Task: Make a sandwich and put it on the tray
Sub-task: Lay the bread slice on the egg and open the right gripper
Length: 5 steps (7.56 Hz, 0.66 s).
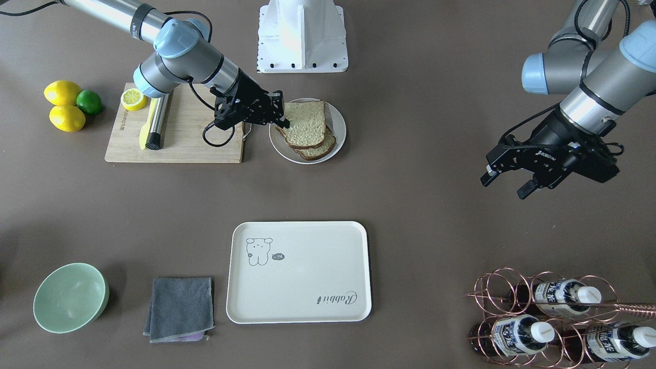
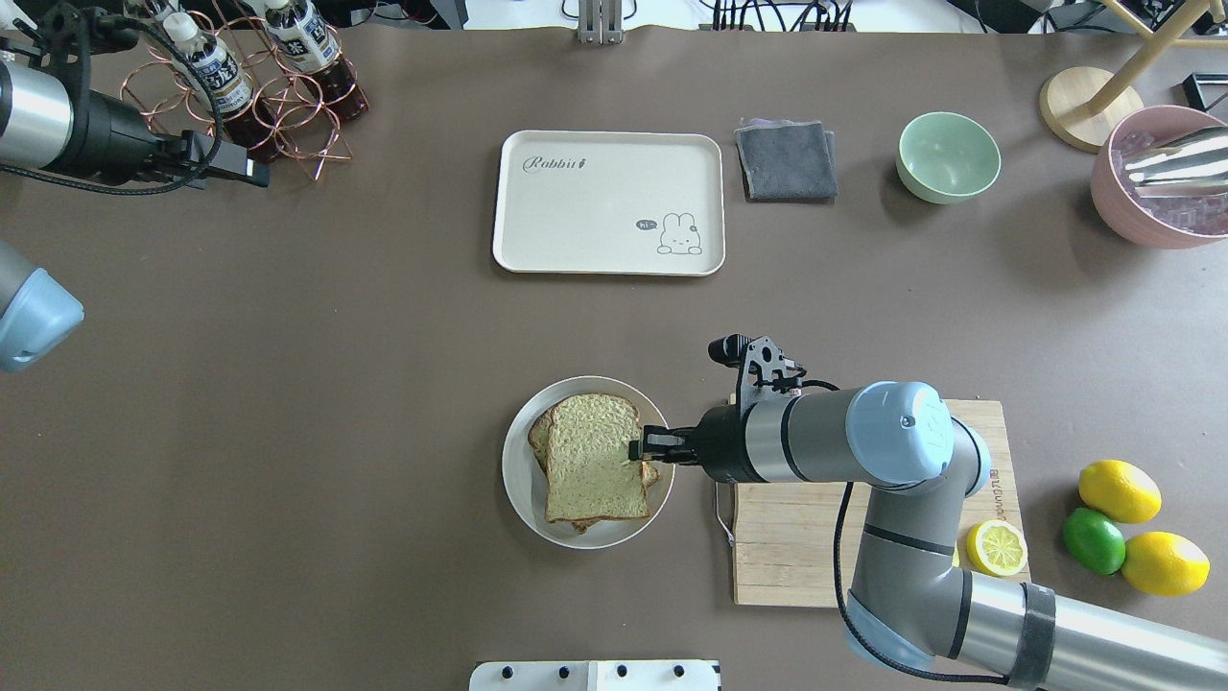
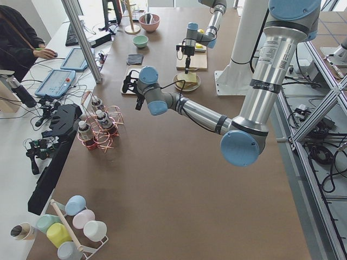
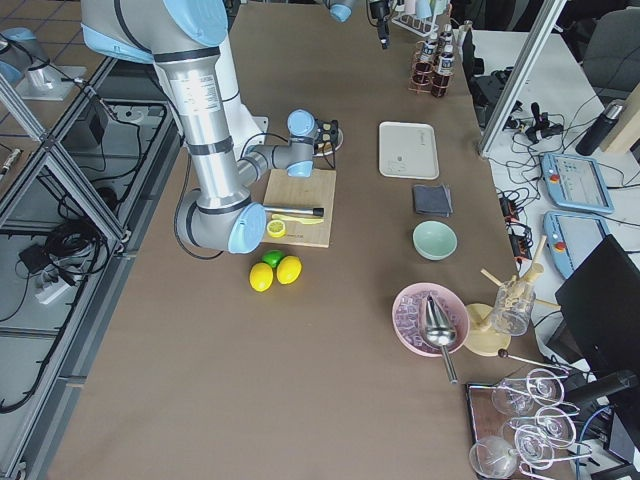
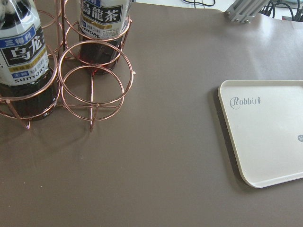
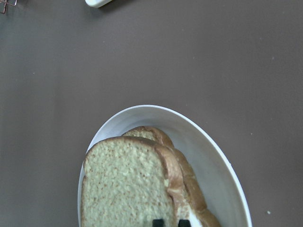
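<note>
The sandwich [image 1: 306,124], two greenish-tan slices stacked, lies on a round white plate [image 1: 338,128] near the robot's base. No egg shows between the slices. My right gripper [image 1: 282,122] reaches in at a downward slant from the cutting board side and is shut on the sandwich's [image 2: 595,461] edge; its fingertips [image 6: 157,222] show at the bread [image 6: 123,184]. The cream tray [image 1: 299,287] lies bare at the far middle of the table [image 2: 595,211]. My left gripper [image 1: 505,184] is open and empty, above the table near the bottle rack.
A wooden cutting board [image 1: 195,148] with a knife [image 1: 156,123] and a lemon half lies beside the plate. Lemons and a lime [image 1: 64,105], a green bowl [image 1: 70,297], a grey cloth [image 1: 179,307] and a copper bottle rack [image 1: 553,318] stand around the edges.
</note>
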### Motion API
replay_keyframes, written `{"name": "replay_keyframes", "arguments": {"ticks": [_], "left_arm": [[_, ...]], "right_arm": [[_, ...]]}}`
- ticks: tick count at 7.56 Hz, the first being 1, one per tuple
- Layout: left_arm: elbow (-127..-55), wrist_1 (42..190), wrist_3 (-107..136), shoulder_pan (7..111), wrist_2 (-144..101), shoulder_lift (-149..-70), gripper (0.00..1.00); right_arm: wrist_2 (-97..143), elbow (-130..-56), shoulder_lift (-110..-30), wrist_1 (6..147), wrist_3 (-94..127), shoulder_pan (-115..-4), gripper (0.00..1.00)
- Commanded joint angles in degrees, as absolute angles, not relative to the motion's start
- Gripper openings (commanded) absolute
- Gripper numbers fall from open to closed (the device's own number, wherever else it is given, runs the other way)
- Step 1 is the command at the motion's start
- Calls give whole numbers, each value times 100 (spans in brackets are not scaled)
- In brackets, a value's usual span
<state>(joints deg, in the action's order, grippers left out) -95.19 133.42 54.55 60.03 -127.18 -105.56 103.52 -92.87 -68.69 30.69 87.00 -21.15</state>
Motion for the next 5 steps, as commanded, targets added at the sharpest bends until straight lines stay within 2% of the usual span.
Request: {"name": "replay_keyframes", "arguments": {"ticks": [1,5], "left_arm": [[-9519,13342,5458,6003,-12718,-10556,95],[-9518,13342,5502,6003,-12718,-10591,97]], "right_arm": [[10196,-9342,-6873,3067,8745,-2127,100],[10248,-9746,-6943,3120,8763,-2354,100]]}}
